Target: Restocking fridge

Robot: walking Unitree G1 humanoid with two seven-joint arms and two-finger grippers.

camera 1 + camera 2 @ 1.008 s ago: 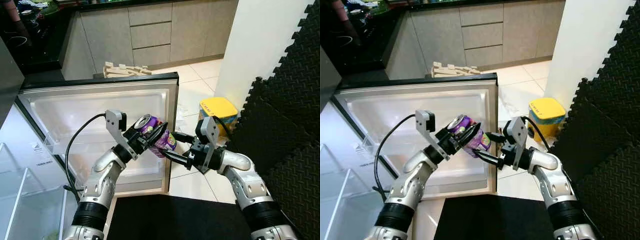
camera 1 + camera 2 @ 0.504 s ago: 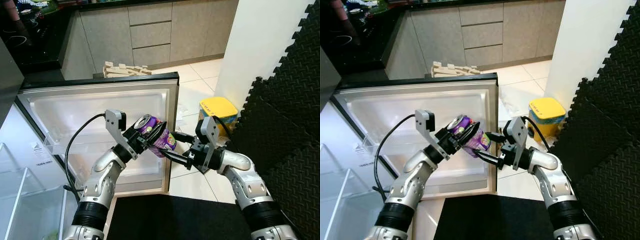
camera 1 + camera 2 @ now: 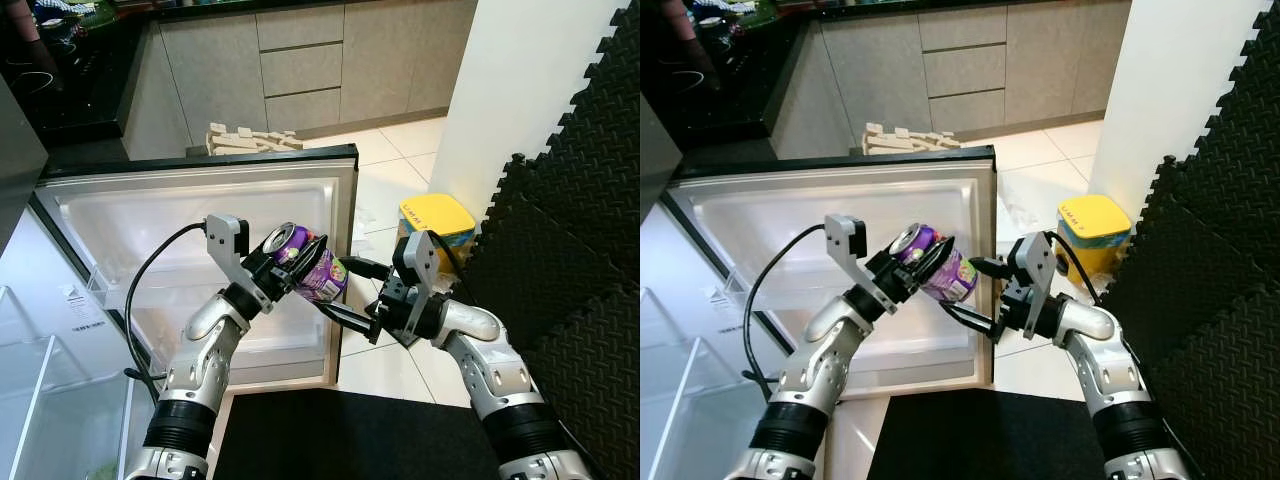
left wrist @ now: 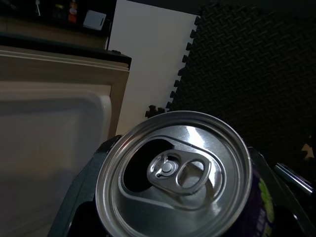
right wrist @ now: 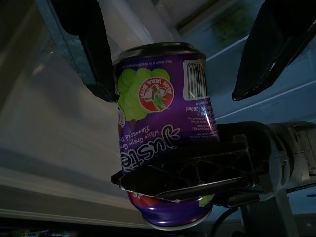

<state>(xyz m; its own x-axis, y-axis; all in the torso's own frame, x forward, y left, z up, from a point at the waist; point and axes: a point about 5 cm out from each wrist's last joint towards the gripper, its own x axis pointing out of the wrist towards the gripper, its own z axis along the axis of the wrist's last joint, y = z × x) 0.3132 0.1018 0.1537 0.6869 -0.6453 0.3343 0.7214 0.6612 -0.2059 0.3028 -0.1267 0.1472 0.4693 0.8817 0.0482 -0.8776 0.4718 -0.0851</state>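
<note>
Our left gripper (image 3: pixel 300 265) now grips the purple can (image 3: pixel 312 272) alone, drawing it toward nine o'clock; right gripper (image 3: pixel 350 292) hangs released, so the handover's done.

Can (image 3: pixel 308 268) before fridge door (image 3: pixel 150 230); bin (image 3: pixel 436 222) to its right.

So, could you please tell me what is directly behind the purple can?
Behind the purple can, held by the left hand, is the white inner lining of the open fridge door. The part of the lining straight behind the can and hand is covered.
</note>
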